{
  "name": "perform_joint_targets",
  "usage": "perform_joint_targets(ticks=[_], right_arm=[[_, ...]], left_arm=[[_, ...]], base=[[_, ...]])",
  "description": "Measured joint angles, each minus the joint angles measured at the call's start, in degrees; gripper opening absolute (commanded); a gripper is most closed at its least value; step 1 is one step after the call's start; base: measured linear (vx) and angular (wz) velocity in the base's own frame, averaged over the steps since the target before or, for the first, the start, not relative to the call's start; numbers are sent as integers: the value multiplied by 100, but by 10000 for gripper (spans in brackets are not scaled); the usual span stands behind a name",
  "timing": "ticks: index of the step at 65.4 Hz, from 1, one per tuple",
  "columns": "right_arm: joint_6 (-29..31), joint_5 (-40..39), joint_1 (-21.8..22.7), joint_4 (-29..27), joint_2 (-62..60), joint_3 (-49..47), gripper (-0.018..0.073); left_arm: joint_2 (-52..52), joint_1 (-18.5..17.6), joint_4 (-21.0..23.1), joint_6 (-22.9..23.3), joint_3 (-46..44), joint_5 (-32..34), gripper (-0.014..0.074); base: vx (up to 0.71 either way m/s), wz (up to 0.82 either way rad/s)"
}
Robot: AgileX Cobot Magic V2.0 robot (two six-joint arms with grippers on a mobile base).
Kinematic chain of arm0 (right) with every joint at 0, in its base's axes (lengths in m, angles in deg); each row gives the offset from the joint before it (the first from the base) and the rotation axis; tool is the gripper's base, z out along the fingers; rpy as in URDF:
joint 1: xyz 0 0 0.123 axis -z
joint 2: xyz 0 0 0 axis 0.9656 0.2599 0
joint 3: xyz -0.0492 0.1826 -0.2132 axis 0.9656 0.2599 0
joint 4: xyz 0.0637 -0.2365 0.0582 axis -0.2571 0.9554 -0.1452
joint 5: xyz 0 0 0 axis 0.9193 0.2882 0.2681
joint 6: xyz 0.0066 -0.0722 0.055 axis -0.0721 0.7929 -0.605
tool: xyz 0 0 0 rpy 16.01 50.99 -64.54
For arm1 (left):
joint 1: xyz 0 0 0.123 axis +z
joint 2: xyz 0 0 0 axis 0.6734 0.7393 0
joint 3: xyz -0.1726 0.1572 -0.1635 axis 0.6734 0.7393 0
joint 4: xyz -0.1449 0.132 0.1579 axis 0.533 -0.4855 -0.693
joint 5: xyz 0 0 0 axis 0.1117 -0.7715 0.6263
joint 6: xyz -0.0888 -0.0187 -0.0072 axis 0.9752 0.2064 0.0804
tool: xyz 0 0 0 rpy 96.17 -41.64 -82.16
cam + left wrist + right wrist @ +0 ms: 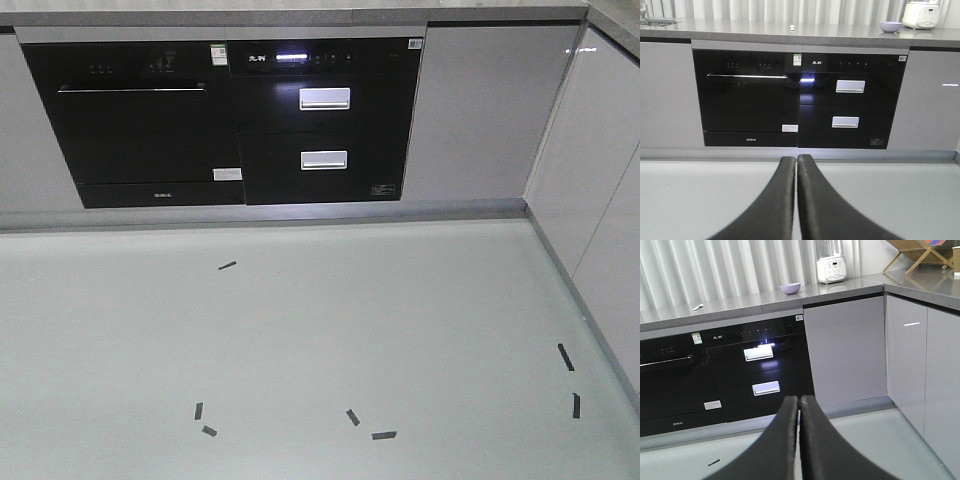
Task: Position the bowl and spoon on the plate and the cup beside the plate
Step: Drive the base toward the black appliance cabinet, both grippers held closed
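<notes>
Lavender bowl (890, 26) stands upright on the grey table (740, 30), near a white cooker (921, 15). Its inside is hidden from this low angle. Well apart along the same table lies the small whitish spoon (791, 25). Black built-in appliances (747, 95) sit beneath. The left claw (796, 160) and right claw (799, 400) are both pressed closed, holding nothing, above the pale floor (300, 330).

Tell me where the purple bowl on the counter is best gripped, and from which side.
Likely its rim, from above: the bowl stands upright on the counter with its mouth open, so one finger can go inside the wall and one outside.
</notes>
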Motion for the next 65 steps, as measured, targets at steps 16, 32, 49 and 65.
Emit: perform_joint_targets(ticks=[16,32,49,65], right_arm=[[0,0,0,0,0,0,15],[0,0,0,0,0,0,15],[0,0,0,0,0,0,15],[0,0,0,0,0,0,15]], left_arm=[[0,0,0,0,0,0,-6],[0,0,0,0,0,0,-6],[0,0,0,0,0,0,-6],[0,0,0,0,0,0,-6]], base=[[9,-2],[6,0],[3,6],[2,4]])
